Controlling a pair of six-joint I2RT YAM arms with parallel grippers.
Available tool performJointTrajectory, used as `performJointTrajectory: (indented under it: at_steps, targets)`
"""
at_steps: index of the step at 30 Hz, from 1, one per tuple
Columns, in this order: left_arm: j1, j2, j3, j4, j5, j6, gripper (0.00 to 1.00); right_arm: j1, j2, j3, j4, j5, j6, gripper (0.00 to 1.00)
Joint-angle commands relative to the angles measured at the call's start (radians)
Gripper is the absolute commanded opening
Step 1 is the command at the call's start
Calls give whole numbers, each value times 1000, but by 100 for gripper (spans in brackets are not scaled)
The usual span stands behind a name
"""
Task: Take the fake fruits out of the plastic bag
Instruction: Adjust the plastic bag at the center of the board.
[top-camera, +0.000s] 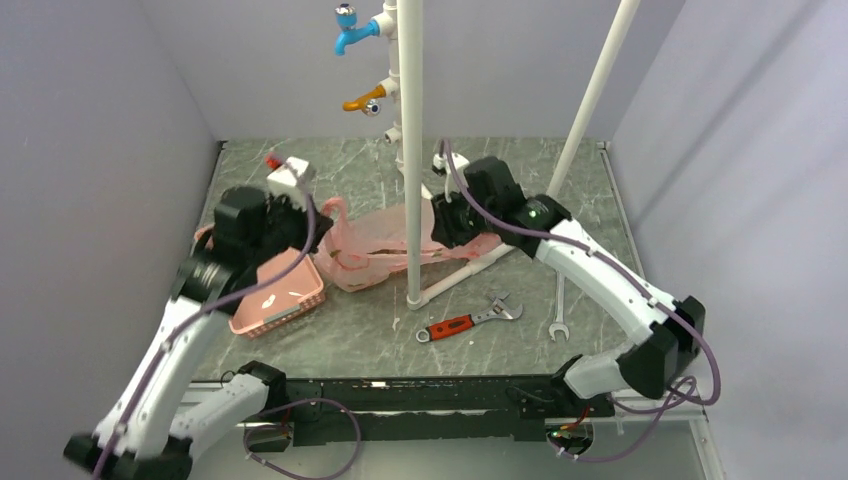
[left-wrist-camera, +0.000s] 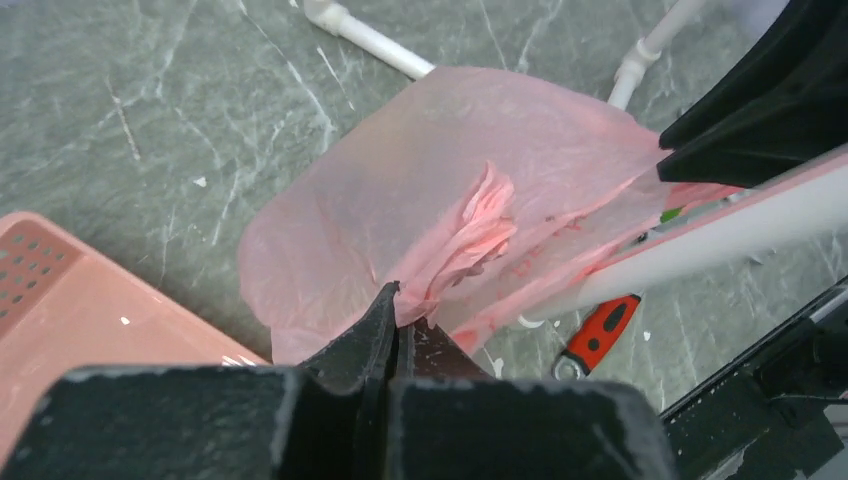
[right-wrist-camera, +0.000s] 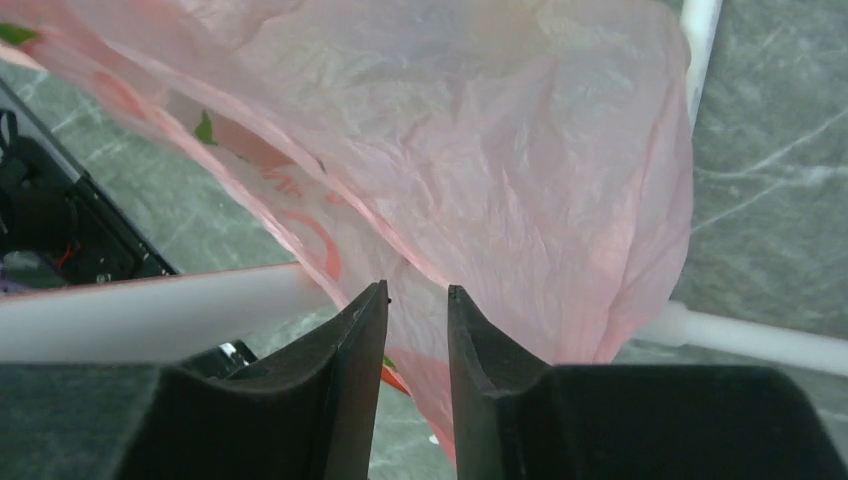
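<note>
The pink plastic bag lies crumpled mid-table, stretched between both grippers. My left gripper is shut on a bunched fold of the bag, next to the basket. My right gripper stands at the bag's right end. Its jaws are a narrow gap apart and bag film hangs in that gap. No fake fruit shows plainly. Small green patches show at the bag's film, and I cannot tell whether they are fruit or print.
A rigid pink slotted basket sits at the left. A white upright pipe with floor pipes stands against the bag, and a slanted pipe at the right. A red-handled adjustable wrench and a spanner lie in front.
</note>
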Motion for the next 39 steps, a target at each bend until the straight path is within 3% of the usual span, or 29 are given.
performJointTrajectory:
  at_steps: [1,6,11,15,19,27,34,39]
  targets:
    - [-9,-231,-193,330,-85,-218,0,9,-185,-270,254,60,102,31]
    - [-10,-326,-340,421,-96,-288,0,21,-298,-529,389,89,141,31]
    - [-10,-369,-402,521,-91,-298,0,21,-246,-497,349,49,162,29]
    - [-10,-347,-371,491,-66,-281,0,20,-262,-415,360,17,157,32]
    - [-10,-359,-372,458,-67,-295,0,19,-234,-354,393,18,126,50]
    - [-10,-414,-421,444,-75,-329,0,18,-103,-303,521,-83,-33,75]
    - [-10,-416,-398,409,-74,-322,0,19,17,-279,576,-184,-143,85]
    - [-10,-413,-388,395,-50,-322,0,18,91,-239,596,-96,-101,81]
